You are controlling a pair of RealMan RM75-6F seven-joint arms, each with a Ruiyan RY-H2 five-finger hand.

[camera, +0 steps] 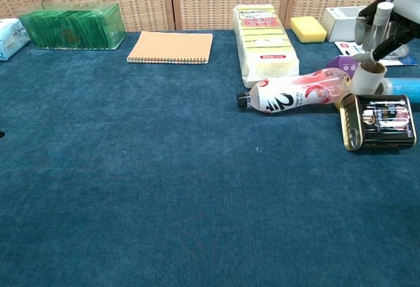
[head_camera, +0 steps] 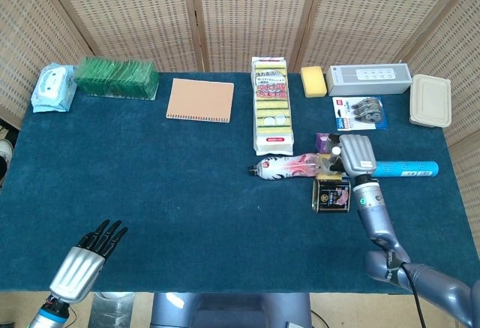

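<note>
My right hand [head_camera: 356, 152] hovers over the cluster at the table's right, its back hiding what lies under it. In the chest view the right hand [camera: 396, 11] has dark fingers curled about a slim clear tube [camera: 375, 34] with a pale cap, tilted above an upright beige cylinder [camera: 369, 77]. A pink-labelled bottle [head_camera: 289, 167] lies on its side just left of the hand, and a dark tin [head_camera: 331, 194] lies in front of it. My left hand [head_camera: 86, 257] rests at the front left edge, fingers stretched out, holding nothing.
A blue tube [head_camera: 405, 169] and a purple pack [head_camera: 325, 142] flank the right hand. Along the back: wipes [head_camera: 52, 88], green box [head_camera: 116, 77], notebook [head_camera: 199, 100], sponge pack [head_camera: 272, 106], yellow sponge [head_camera: 313, 80], grey box [head_camera: 369, 79], blister pack [head_camera: 360, 112], lidded container [head_camera: 430, 100].
</note>
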